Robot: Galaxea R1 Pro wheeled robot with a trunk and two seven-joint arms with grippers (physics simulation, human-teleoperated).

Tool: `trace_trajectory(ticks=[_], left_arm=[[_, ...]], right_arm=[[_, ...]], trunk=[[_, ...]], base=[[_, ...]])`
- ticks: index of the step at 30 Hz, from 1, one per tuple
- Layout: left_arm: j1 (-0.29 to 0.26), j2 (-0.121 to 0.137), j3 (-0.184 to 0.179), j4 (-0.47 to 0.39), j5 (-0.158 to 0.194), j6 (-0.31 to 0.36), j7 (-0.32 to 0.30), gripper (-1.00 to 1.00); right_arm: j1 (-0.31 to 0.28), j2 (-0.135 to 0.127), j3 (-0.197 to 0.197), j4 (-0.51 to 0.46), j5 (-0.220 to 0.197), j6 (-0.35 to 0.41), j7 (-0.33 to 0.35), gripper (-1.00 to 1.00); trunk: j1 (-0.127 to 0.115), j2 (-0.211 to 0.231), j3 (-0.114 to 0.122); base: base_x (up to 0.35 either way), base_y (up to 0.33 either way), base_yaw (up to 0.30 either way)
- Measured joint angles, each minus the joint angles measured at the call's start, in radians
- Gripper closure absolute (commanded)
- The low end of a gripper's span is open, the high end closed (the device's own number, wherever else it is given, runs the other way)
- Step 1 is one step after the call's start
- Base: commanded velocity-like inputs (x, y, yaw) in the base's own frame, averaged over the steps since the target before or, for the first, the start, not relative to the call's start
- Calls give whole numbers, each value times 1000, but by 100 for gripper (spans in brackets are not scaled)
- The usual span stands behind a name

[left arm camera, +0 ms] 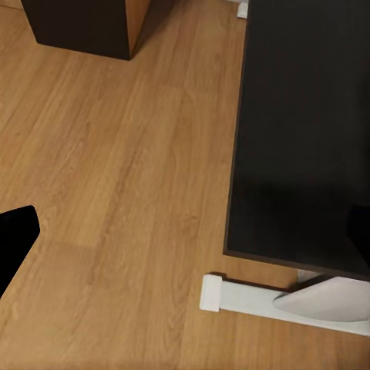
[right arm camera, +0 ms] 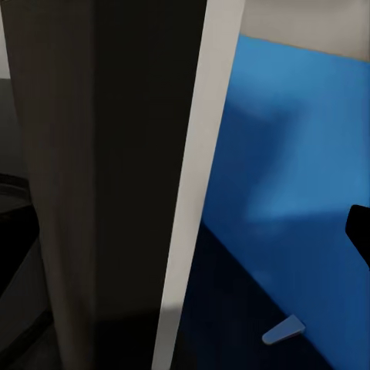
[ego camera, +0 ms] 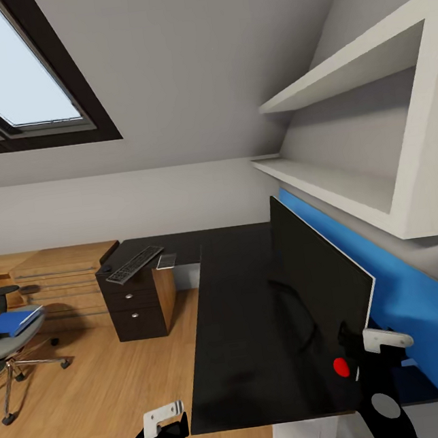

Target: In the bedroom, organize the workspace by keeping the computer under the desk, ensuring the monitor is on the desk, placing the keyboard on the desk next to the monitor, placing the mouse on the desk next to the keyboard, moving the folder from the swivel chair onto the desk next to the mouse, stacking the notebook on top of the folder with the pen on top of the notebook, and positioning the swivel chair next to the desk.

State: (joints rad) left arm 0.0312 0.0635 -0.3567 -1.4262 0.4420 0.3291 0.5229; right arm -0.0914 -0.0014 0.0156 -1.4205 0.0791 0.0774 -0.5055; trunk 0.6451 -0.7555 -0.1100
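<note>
Your view from the head looks down over the black L-shaped table (ego camera: 239,326). The monitor (ego camera: 319,282) stands upright on it along the right side, close to the blue wall panel (ego camera: 422,310), with its red dot (ego camera: 341,367) at the lower near corner. Your right gripper (ego camera: 372,351) sits at that near corner of the monitor; one black finger shows on each side of the screen edge, but you cannot tell whether it is clamped on the monitor or apart. In the right wrist view the monitor's pale edge (right arm camera: 196,185) runs straight up the frame, with the blue panel beside it.

Your left gripper (ego camera: 163,418) hangs low over the wooden floor (ego camera: 130,387), just off the table's near left edge; its fingers are too little seen to tell their state.

At the far end of the table, the keyboard (ego camera: 134,264) lies slanted above the drawer unit (ego camera: 135,304), with the mouse (ego camera: 106,268) just beside its left end and the notebook (ego camera: 166,260) on its right. The swivel chair (ego camera: 11,340) stands well apart on the left, carrying the blue folder (ego camera: 12,322) on its seat.
</note>
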Motion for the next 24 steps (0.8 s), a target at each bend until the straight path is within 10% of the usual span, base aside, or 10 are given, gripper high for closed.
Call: trace_trajectory(ticks=[24], left_arm=[[0, 0, 0, 0, 0, 0, 0, -100]], right_arm=[[0, 0, 0, 4, 0, -2, 1, -100]], trunk=[[1, 0, 0]], base=[[-100, -16, 0]])
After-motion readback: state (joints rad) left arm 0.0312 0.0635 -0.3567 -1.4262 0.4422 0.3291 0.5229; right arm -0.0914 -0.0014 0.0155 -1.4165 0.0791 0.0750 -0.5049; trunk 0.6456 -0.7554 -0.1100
